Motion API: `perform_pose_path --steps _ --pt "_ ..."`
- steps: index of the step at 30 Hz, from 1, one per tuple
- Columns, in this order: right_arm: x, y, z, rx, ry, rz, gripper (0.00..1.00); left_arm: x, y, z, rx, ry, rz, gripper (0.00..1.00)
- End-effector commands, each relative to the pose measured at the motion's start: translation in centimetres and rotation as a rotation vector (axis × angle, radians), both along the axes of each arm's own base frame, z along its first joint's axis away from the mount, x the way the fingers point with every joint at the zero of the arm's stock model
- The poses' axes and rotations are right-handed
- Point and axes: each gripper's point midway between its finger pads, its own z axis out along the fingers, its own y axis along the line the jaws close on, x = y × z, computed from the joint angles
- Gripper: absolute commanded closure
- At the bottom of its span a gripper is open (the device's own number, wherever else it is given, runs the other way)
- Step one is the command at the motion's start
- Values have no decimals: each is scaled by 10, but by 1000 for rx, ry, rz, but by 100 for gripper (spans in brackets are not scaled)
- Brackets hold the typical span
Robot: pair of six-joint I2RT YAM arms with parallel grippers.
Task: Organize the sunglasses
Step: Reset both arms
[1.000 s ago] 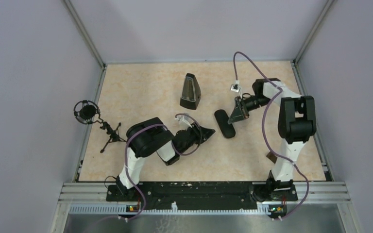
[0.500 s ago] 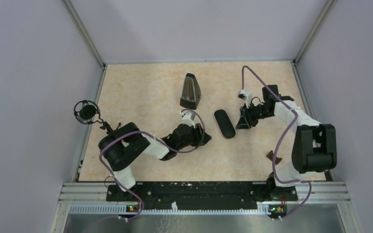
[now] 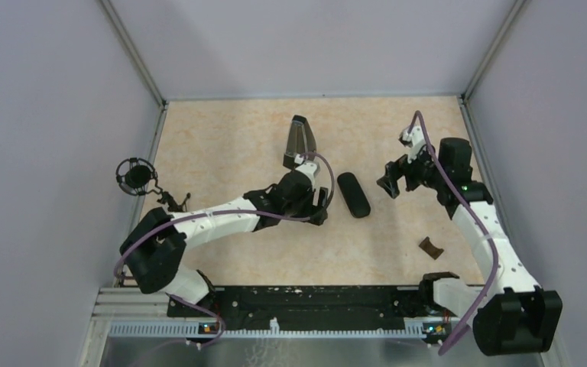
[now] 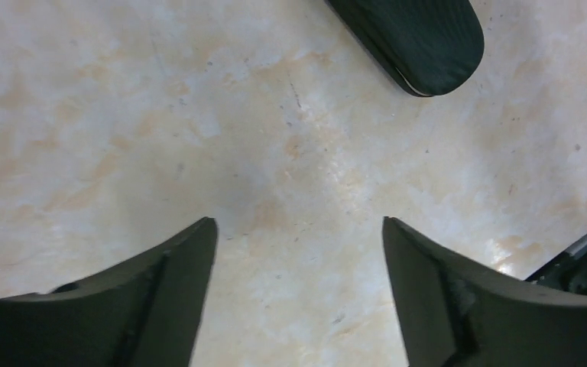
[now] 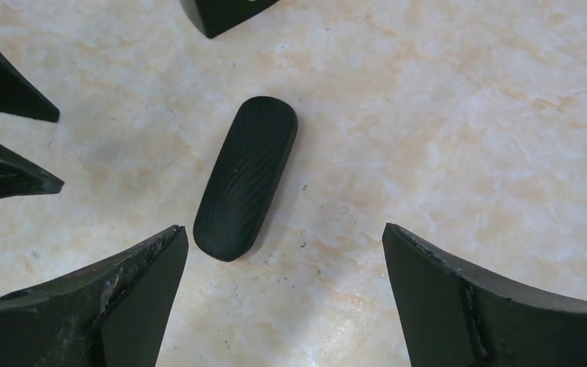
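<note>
The sunglasses show in no view. A black oblong glasses case [image 3: 353, 195] lies shut on the beige table between my two grippers. My left gripper [image 3: 322, 203] is just left of it and open. In the left wrist view the case [image 4: 413, 38] lies beyond the gripper [image 4: 299, 222], with only bare table between the jaws. My right gripper [image 3: 392, 182] hangs a little to the case's right, also open. In the right wrist view the case [image 5: 246, 176] sits ahead of the left finger, and nothing is held by the gripper [image 5: 284, 229].
A black metronome [image 3: 299, 145] stands behind the case. A microphone on a small tripod [image 3: 137, 177] is at the left edge. A small brown piece [image 3: 430, 247] lies near the right arm's base. Metal rails border the table.
Both grippers have opened wide and drawn back from the case. The left gripper rose a little and turned near the table's middle; the right arm swung right and back.
</note>
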Motion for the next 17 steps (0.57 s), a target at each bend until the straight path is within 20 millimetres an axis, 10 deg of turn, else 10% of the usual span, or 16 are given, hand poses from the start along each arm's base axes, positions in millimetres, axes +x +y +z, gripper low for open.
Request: perform_pose_path --steps 1,6,10,17 --pt "7 -8 36 82 -163 -132 1 9 32 46 166 -115 -13 9" --pt "16 -28 43 153 -195 -344 1 30 54 62 265 -233 -14 1" --pt "24 -40 31 163 -143 -455 1 52 77 38 195 -188 46 1" --pt "25 -42 15 113 -130 -437 1 54 76 37 138 -95 42 1"
